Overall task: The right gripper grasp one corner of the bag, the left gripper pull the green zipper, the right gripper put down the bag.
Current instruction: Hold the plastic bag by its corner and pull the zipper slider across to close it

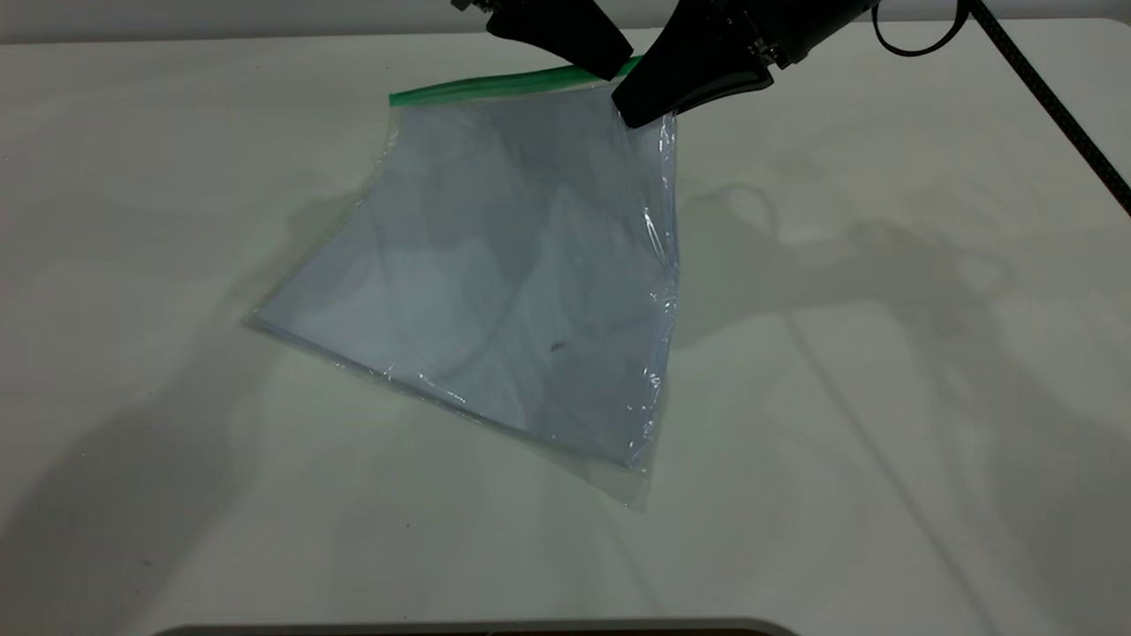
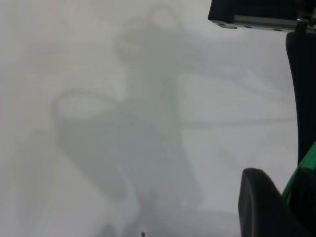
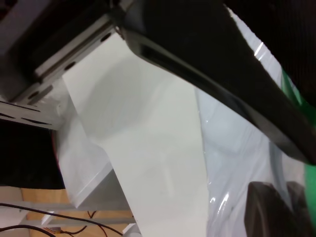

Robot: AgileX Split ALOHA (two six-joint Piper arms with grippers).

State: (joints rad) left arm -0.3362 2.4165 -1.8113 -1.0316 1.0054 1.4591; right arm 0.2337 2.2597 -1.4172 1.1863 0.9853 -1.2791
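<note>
The clear bag (image 1: 495,265) with white sheets inside hangs tilted, its far right corner (image 1: 649,124) raised and its near edge on the table. My right gripper (image 1: 632,110) is shut on that corner. In the right wrist view the plastic (image 3: 232,148) runs between its fingers (image 3: 269,212). The green zipper (image 1: 495,86) runs along the far edge. My left gripper (image 1: 610,66) is at the zipper's right end, right beside the right gripper, and is closing on it. In the left wrist view the green strip (image 2: 302,170) sits between its fingers (image 2: 261,202). The slider tab is hidden.
The white table (image 1: 884,397) lies all round the bag. A black cable (image 1: 1051,97) trails from the right arm across the far right corner. A dark edge (image 1: 477,629) shows at the near side.
</note>
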